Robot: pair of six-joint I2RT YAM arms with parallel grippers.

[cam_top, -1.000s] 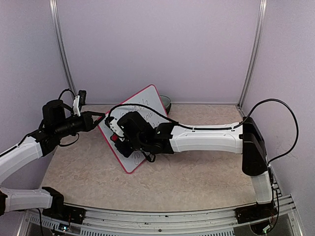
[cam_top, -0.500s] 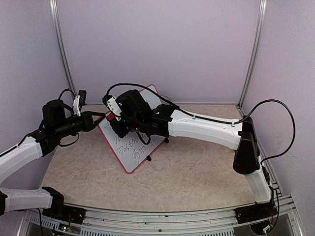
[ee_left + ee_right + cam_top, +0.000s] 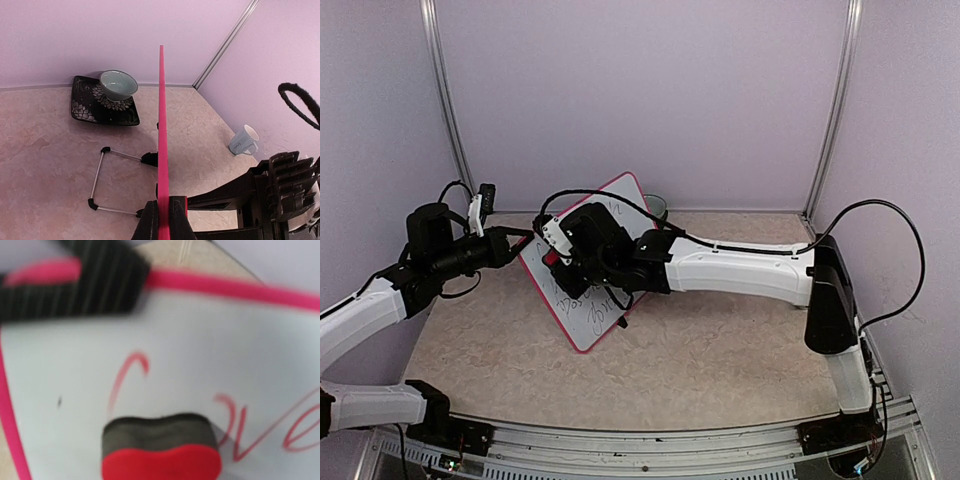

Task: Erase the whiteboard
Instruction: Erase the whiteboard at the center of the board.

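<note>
Pink-framed whiteboard stands tilted left of centre on the table, its edge pinched by the closed left gripper, while the right gripper clamps the eraser against unerased writing; heavy wiping pressure would likely twist the board from that thin pinch.

Near half of counter open to me for passage, whiteboard standing tilted left of centre, my right arm spanning the middle, behind the board a wire stand, bowl on dark plate, mug near the side wall.
</note>
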